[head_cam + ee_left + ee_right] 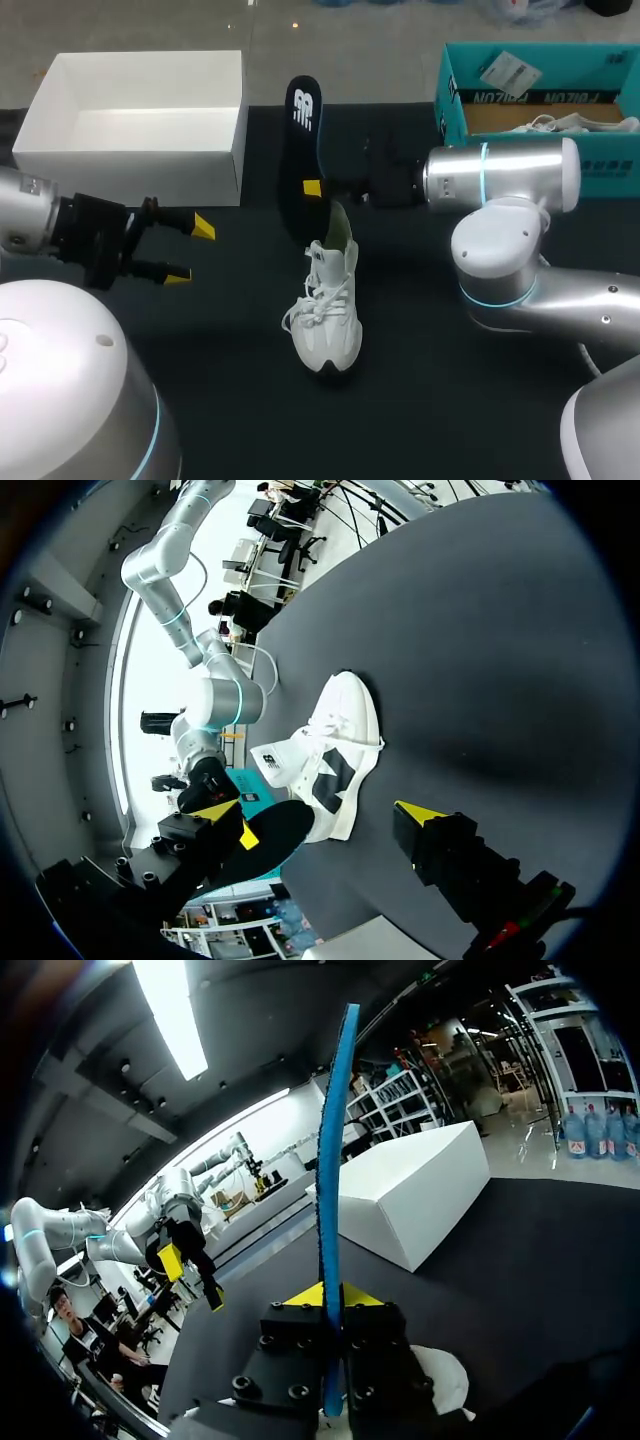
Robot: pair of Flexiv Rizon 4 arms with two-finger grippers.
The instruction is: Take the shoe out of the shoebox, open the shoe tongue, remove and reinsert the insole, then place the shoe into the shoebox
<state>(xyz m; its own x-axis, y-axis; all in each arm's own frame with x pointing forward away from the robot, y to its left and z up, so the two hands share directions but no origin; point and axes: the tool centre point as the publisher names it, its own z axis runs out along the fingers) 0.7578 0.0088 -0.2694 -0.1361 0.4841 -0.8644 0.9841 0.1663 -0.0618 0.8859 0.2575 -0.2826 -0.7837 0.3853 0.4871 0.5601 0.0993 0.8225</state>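
A white sneaker (328,300) lies on the black table, toe toward the front edge, tongue raised. Just behind it, my right gripper (313,188) is shut on the dark blue insole (301,140), which is held above the table. In the right wrist view the insole (332,1140) stands edge-on between the closed yellow tips of the right gripper (330,1297), with the sneaker (442,1372) below. My left gripper (192,252) hangs open and empty, left of the sneaker. Seen from the left wrist, the left gripper (318,815) faces the sneaker (338,745) and the insole (268,836). The white shoebox (150,125) stands open at the back left.
A teal box (540,110) holding shoes and paper stands at the back right, behind my right arm (500,180). From the right wrist, the white shoebox (410,1190) is ahead, with my left gripper (190,1272) off to one side.
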